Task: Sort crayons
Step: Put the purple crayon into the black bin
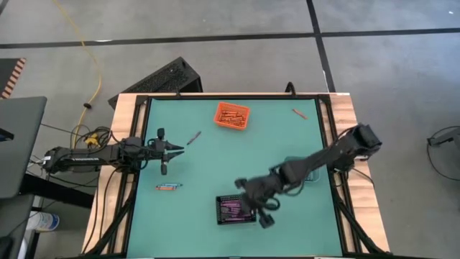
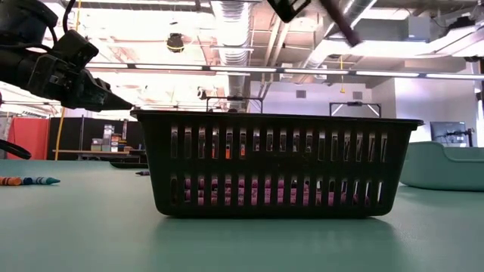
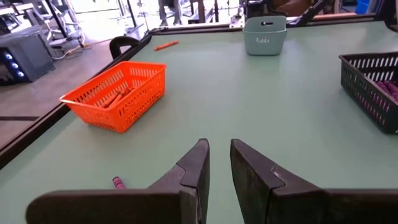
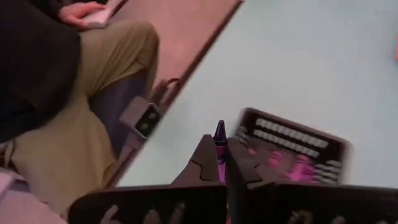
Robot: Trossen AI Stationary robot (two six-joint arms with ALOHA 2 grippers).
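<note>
1. Teal-topped counter [image 1: 215, 155] with a wooden rim is sitting on a grey concrete floor; a workshop room with ceiling ducts and strip lights is showing behind it in the low view.
2. Right claw [image 4: 222, 163] is hanging above the black slotted plastic bin [image 1: 236, 210] at the near middle of the counter, fingers clamped together on a purple paper-wrapped crayon [image 4: 219, 140], tip poking out past the fingertips.
3. Black bin is holding a pile of purple crayons [image 1: 231, 208], pink-purple showing through the slots in the low view.
4. Left claw [image 1: 173, 150] is hovering over the counter's left side, fingers parted by a narrow gap, gripping nothing.
5. Orange mesh plastic bin [image 1: 232, 116] is sitting at the far middle, orange crayons [image 3: 115, 98] lying inside.
6. Small grey-teal plastic bin [image 3: 265, 35] is standing at the counter's right edge.
7. Loose crayons lying flat on the counter: a blue and orange pair [image 1: 168, 187] near the left edge, one reddish crayon [image 1: 193, 137] just beyond the left claw, one orange crayon [image 1: 299, 113] at the far right.
8. Person in tan trousers [image 4: 81, 112] is sitting beside the counter, seen in the right wrist view.
</note>
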